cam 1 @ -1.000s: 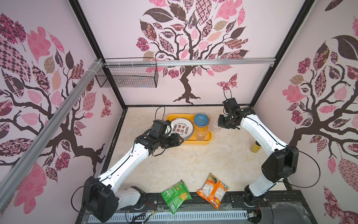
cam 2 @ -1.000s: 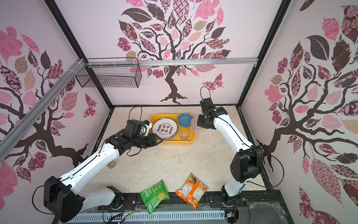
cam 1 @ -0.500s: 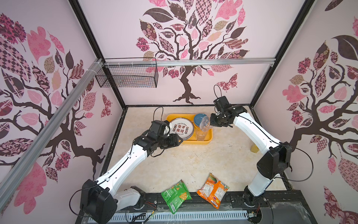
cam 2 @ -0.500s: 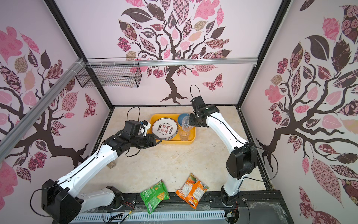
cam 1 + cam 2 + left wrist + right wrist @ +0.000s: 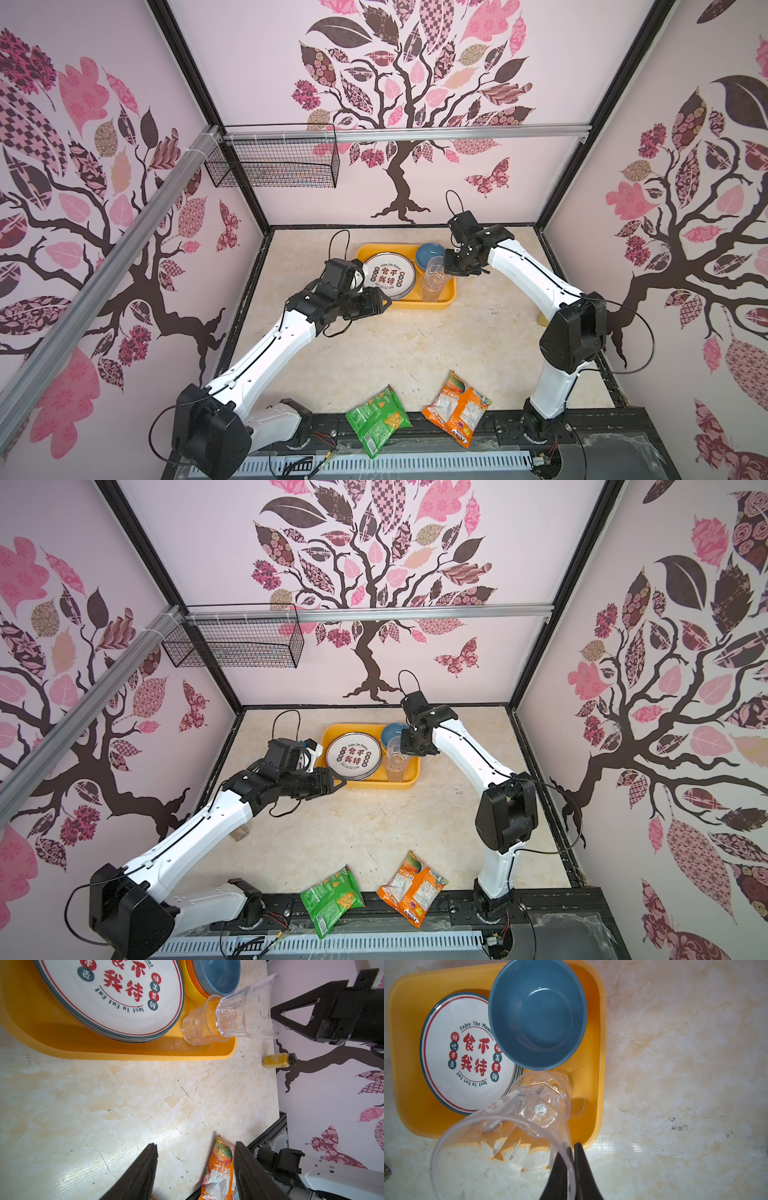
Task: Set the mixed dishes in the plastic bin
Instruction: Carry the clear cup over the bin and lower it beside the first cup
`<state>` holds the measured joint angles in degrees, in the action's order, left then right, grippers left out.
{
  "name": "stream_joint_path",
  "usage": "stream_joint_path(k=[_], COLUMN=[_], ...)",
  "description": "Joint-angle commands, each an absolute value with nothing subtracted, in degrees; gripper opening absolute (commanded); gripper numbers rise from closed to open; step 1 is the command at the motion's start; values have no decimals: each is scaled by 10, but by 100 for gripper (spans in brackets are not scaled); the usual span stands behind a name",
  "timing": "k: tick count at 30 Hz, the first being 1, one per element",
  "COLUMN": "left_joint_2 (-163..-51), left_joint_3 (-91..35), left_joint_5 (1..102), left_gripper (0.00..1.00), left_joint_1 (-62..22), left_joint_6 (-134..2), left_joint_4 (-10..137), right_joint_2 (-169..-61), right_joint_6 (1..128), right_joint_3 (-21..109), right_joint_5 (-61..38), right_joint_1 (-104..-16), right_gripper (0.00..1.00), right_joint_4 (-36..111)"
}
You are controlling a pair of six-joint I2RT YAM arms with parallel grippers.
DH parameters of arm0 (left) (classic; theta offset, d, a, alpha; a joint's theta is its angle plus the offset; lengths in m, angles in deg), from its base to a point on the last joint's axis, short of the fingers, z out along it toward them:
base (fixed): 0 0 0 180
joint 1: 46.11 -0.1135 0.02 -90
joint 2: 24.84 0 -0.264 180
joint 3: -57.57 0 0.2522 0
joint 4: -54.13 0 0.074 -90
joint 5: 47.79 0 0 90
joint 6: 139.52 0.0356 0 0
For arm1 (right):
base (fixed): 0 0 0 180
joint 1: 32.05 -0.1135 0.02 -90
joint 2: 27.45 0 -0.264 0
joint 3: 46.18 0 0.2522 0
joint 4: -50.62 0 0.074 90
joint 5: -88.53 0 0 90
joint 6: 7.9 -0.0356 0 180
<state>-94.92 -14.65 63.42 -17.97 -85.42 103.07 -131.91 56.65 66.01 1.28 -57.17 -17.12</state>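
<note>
Right pincer (image 5: 572, 1154): pressed together on the rim of a clear cup (image 5: 500, 1138), one finger inside the wall and one outside.
Clear cup: held mouth up over the right end of the plastic bin (image 5: 419, 306), its base at the mouth of a second clear cup (image 5: 197, 1026) standing in the bin.
Left pincer (image 5: 195, 1144): spread and empty, hovering over the surface (image 5: 415, 353) just beside the bin's front left corner.
Plastic bin: yellow-orange, at the back middle of the surface, near the rear wall.
Plates (image 5: 388, 276): a stack of white ones with dark rims and red characters, filling the bin's left part.
Blue bowl (image 5: 430, 253): in the bin's back right corner, nested on bowls that show orange and yellow beneath it.
Surface: beige marbled top with scuffs and small dark marks, mostly bare in the middle.
Front edge: a green snack bag (image 5: 378, 419) and an orange snack bag (image 5: 457, 407) lie side by side, apart from the bin.
Right side: a small yellow bottle (image 5: 276, 1061) with a black cap stands near the wall.
Walls (image 5: 415, 104): pale pink on three sides, printed with brown trees, patterned leaves and butterflies.
Rail (image 5: 457, 133): aluminium bar across the rear wall.
Wire mesh basket (image 5: 274, 164): black, hung on the rail at the back left corner.
</note>
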Motion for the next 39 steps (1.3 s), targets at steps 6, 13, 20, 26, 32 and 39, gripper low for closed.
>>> stream_joint_path(k=[6,13,20,26,32,39], left_joint_2=[-942,-941,-938,-937,-940,-940], left_joint_3=[-131,-128,-121,-121,-119,-116], left_joint_5=[631,630,630,629,630,630], left_gripper=[61,61,61,61,61,61], left_joint_1=[-183,-185,-185,-186,-186,-187], left_joint_6=[-853,-853,-853,-853,-855,-855], left_joint_4=[1024,1023,1022,1021,1018,1018], right_joint_2=[-1343,-1354,-1361,-1368,-1373,-1382], right_joint_6=[571,572,572,572,573,572], right_joint_3=[701,705,696,689,680,678], right_joint_5=[9,8,9,9,13,12], right_joint_1=[-578,-578,-579,-579,-580,-580], right_gripper=[0,0,0,0,0,0], right_joint_4=[-173,-171,-167,-163,-158,-153])
